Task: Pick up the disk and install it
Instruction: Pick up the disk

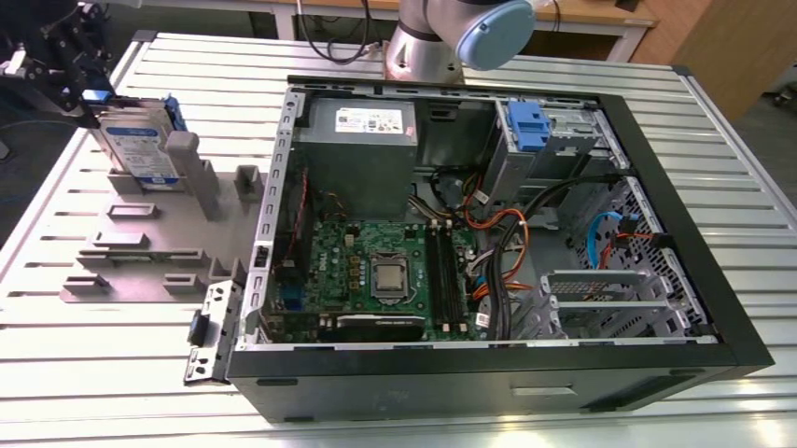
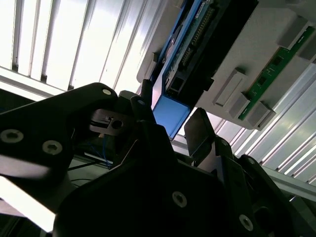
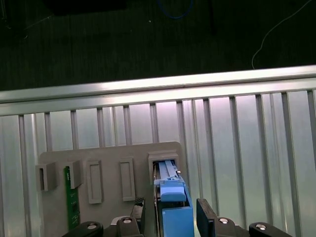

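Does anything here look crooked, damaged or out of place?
Nothing stands out. The disk stands on edge in a slot of the grey holder, with the gripper at it; the open computer case looks undamaged.

A ribbed silver metal table (image 1: 75, 373) carries 2 things directly on its slats: 1 flat grey slotted holder plate (image 1: 162, 233) toward the exterior view's left and, just beside it, 1 open black computer case (image 1: 498, 378).
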Tool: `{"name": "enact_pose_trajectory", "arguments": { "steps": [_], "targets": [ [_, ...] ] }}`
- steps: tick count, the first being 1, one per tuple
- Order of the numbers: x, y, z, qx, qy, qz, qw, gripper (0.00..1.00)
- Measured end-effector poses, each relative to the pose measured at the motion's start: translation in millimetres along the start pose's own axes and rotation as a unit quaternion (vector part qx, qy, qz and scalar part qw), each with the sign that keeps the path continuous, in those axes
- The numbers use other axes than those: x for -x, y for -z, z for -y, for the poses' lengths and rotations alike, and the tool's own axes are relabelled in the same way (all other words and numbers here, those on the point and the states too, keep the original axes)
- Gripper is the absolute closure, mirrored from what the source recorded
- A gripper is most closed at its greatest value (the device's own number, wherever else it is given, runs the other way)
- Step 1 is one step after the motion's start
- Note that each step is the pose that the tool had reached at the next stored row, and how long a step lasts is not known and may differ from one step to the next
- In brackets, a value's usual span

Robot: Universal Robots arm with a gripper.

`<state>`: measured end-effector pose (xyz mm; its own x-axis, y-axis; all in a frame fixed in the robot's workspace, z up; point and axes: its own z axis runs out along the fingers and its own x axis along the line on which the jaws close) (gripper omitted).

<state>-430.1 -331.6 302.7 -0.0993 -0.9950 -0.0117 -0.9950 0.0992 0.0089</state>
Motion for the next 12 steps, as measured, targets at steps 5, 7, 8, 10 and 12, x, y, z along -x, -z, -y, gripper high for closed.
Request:
{"name": "enact_pose_trajectory", "arguments": {
  "steps": [5, 7, 8, 10, 12],
  "targets": [
    [-0.1, -3.0, 0.0, 0.0004, 0.014, -0.0002, 0.99991, 0.47],
    [-0.2, -4.6, 0.0, 0.0005, 0.022, -0.0003, 0.99976, 0.48],
    [-0.3, -5.4, 0.0, 0.0005, 0.026, -0.0003, 0.99967, 0.55],
    [-0.3, -7.0, 0.1, 0.0006, 0.034, -0.0004, 0.99943, 0.55],
    [-0.3, -8.3, 0.1, 0.0007, 0.045, -0.0005, 0.999, 0.55]
  ]
}}
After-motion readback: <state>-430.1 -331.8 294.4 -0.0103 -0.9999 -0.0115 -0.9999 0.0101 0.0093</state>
